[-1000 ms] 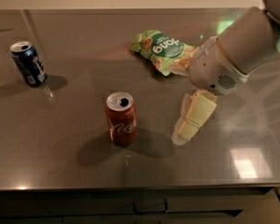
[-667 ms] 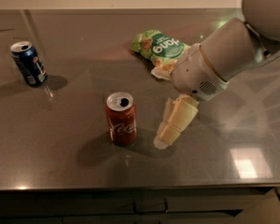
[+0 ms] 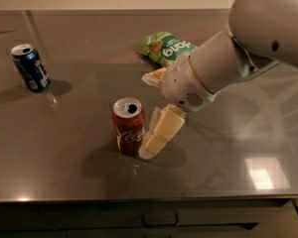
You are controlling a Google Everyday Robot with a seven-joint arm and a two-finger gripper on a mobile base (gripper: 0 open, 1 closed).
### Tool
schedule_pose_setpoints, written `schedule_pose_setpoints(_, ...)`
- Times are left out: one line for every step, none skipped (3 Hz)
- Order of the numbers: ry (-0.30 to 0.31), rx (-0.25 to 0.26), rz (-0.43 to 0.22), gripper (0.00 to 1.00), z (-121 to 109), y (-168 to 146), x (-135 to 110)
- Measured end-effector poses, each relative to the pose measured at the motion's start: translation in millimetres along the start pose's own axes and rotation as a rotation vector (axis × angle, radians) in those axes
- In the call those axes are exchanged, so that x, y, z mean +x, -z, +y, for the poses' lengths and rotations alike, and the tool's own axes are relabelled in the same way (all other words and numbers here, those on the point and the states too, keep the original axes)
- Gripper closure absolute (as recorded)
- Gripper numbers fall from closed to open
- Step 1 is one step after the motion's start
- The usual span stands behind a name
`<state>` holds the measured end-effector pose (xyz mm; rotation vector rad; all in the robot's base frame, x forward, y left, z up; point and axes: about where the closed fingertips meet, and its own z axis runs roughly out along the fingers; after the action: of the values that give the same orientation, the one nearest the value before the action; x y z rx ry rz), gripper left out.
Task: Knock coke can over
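Observation:
The coke can (image 3: 128, 127), red with white script and a silver top, stands upright on the grey table (image 3: 64, 172), left of centre. My gripper (image 3: 150, 145) hangs from the white arm and points down and left. Its cream tip is right beside the can's lower right side, touching or almost touching it.
A dark blue can (image 3: 30, 67) stands upright at the far left. A green snack bag (image 3: 167, 46) lies at the back, partly behind the arm, with my gripper's other finger showing next to it. The table's front edge runs along the bottom.
The arm and gripper have moved left across the table toward the coke can, closing the gap until the gripper is at its right side. The can still stands upright.

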<state>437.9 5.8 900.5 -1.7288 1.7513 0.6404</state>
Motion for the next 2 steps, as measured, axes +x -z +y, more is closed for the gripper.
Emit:
schedule_pose_setpoints(-0.009,-0.005,-0.016,0.00,-1.7,-10.1,-3.2)
schedule_pose_setpoints(-0.014,-0.027,-0.036,0.02,1.3,-17.9,-7.2)
